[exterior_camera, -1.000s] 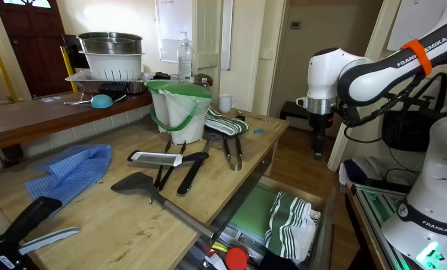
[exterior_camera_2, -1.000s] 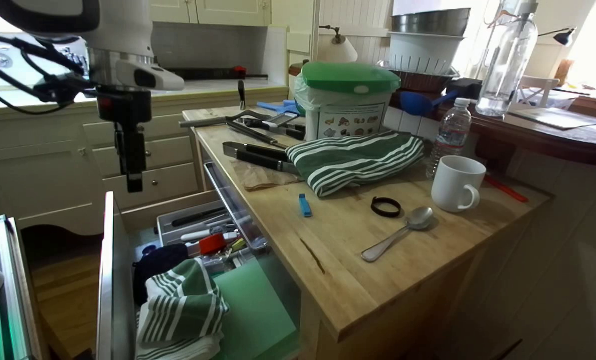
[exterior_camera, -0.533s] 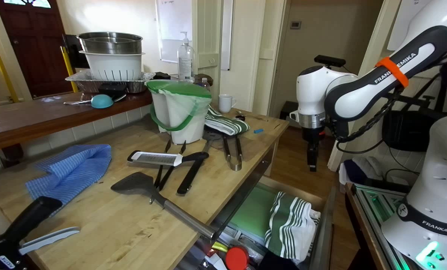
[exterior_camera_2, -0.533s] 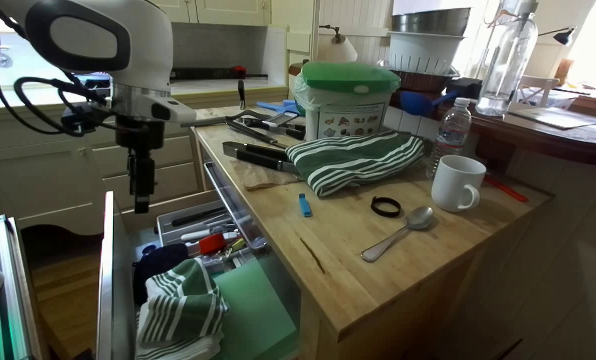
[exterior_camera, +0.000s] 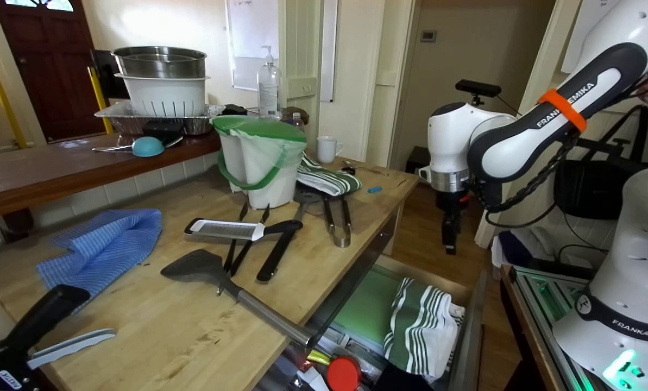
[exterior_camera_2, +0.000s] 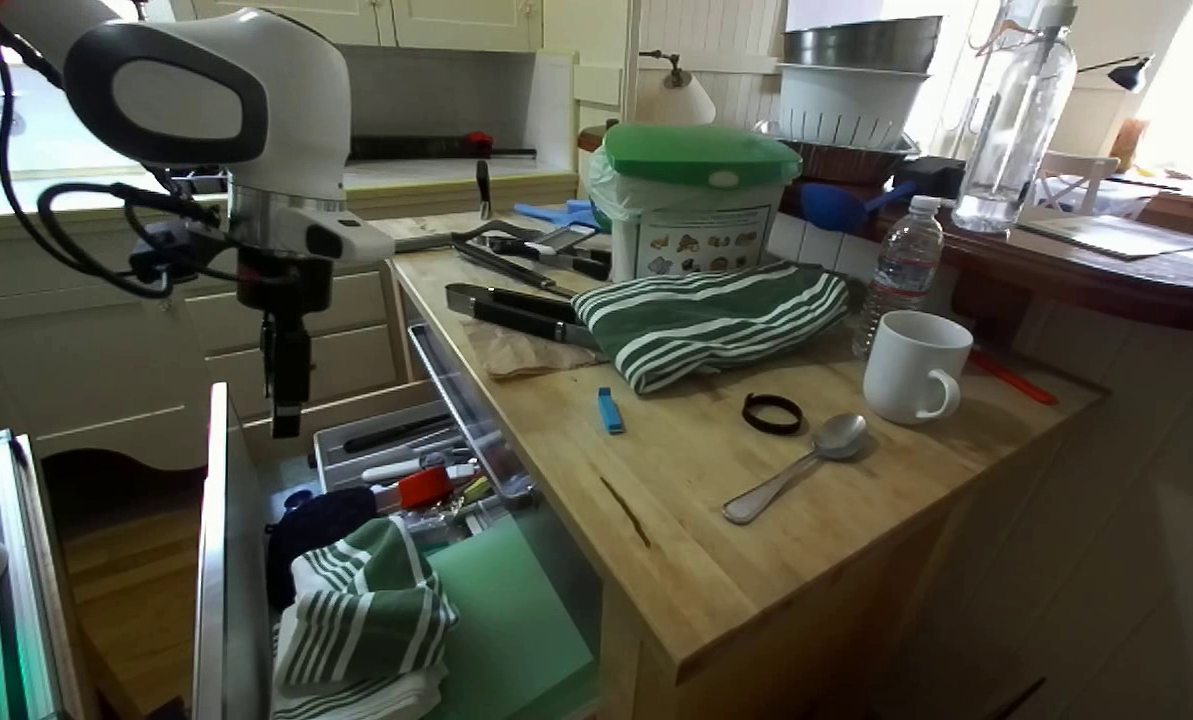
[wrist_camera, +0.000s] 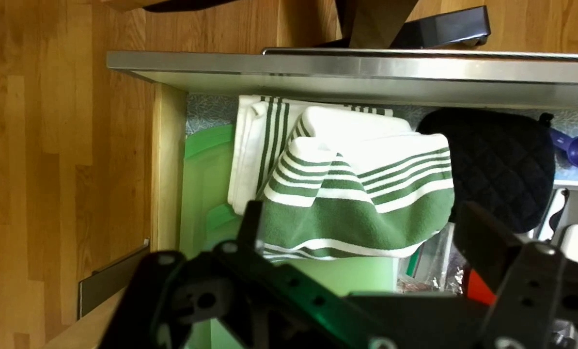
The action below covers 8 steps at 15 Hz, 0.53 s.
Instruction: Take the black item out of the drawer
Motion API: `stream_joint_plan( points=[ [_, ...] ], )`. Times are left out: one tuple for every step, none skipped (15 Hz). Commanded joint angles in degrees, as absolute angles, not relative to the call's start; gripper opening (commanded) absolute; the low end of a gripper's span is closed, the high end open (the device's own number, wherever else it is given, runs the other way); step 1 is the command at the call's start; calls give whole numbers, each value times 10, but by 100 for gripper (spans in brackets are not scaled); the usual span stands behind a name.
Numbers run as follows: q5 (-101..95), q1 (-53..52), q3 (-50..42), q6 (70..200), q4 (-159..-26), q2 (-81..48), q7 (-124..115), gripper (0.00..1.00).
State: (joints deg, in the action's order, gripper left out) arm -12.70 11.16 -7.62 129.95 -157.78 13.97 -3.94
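The black item [wrist_camera: 492, 160] is a rounded, quilted dark pad lying in the open drawer [wrist_camera: 347, 65], right of the striped cloth in the wrist view. It also shows in both exterior views, as a dark lump [exterior_camera_2: 318, 525] and, partly cut off by the frame's bottom edge, as a dark patch [exterior_camera: 402, 379]. My gripper [wrist_camera: 368, 225] is open and empty, its fingers wide apart over the striped cloth, the right finger overlapping the pad's lower edge in the picture. In both exterior views the gripper [exterior_camera_2: 286, 425] [exterior_camera: 450, 247] hangs pointing down, above the drawer and apart from its contents.
A green-white striped cloth [wrist_camera: 356, 194] lies against the pad, on green lining [wrist_camera: 206, 179]. A utensil tray [exterior_camera_2: 331, 450] and a red lid [exterior_camera_2: 424, 487] sit beside it. The wooden counter [exterior_camera_2: 676, 560] overhangs the drawer, with a spatula handle [exterior_camera: 275, 320] reaching over its edge.
My gripper has moved down toward the drawer, with a small sideways shift; the motion slows in the last half second. The drawer and its contents have not moved.
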Motion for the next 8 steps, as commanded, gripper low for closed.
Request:
stream_joint_plan(
  points=[
    [-110, 118, -94, 1430, -1579, 41, -41, 100],
    [-95, 121, -109, 1478, -1581, 5, -2, 100],
    [-75, 121, -120, 1522, -1583, -26, 42, 100],
    [-24, 115, -125, 1569, -1585, -61, 104, 100],
    [34, 110, -113, 1596, -1587, -89, 144, 100],
    [81, 152, -69, 1609, -1589, -101, 193, 100],
    [124, 199, -14, 1631, -1589, -119, 240, 100],
    [124, 235, 15, 1670, -1589, -146, 287, 100]
  ],
)
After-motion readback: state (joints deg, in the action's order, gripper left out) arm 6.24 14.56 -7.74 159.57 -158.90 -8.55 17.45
